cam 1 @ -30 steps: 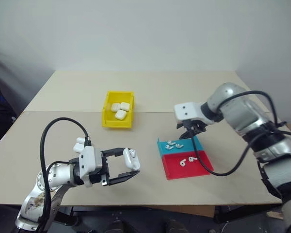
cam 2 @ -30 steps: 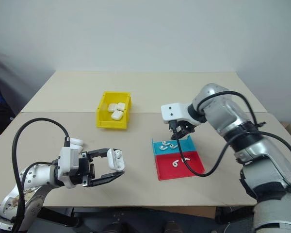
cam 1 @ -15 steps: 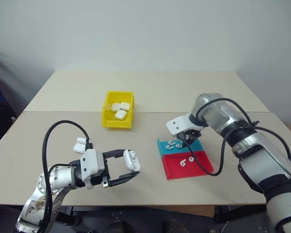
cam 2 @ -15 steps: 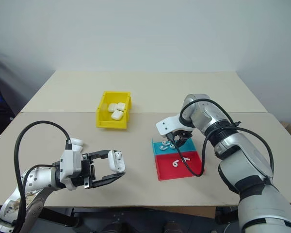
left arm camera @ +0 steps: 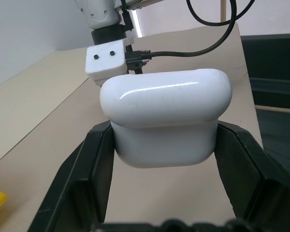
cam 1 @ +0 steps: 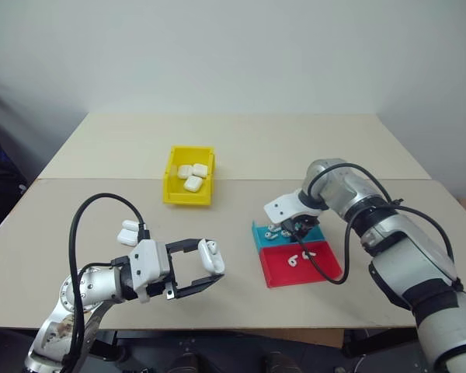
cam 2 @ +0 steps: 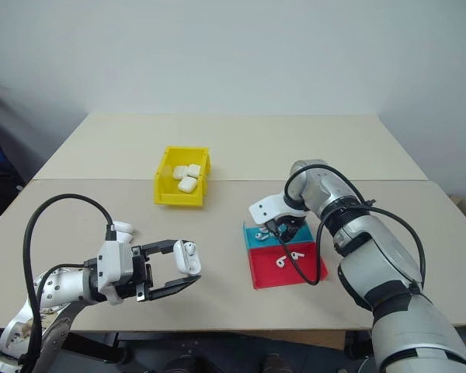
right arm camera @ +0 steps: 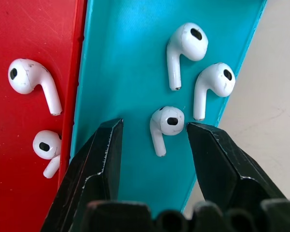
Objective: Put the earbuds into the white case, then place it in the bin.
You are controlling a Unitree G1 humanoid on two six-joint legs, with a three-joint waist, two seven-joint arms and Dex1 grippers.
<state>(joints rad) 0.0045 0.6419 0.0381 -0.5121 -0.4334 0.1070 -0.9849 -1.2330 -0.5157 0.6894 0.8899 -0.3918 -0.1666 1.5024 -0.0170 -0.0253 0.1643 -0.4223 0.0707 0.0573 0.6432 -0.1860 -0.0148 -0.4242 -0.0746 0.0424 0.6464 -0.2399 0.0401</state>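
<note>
**Right gripper over the teal tray half**

I see my right gripper (right arm camera: pixel 154 140) spread around one glossy earbud (right arm camera: pixel 165 124) on the teal-and-red tray (cam 1: pixel 320 268). My left gripper (left arm camera: pixel 164 159) clamps the rounded white case (left arm camera: pixel 165 116). At ten o'clock, the yellow bin (cam 1: pixel 176 190) holds three white cases (cam 1: pixel 193 174).

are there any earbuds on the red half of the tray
Yes, two earbuds lie on the red half of the tray, while three more lie on the teal half.
</note>
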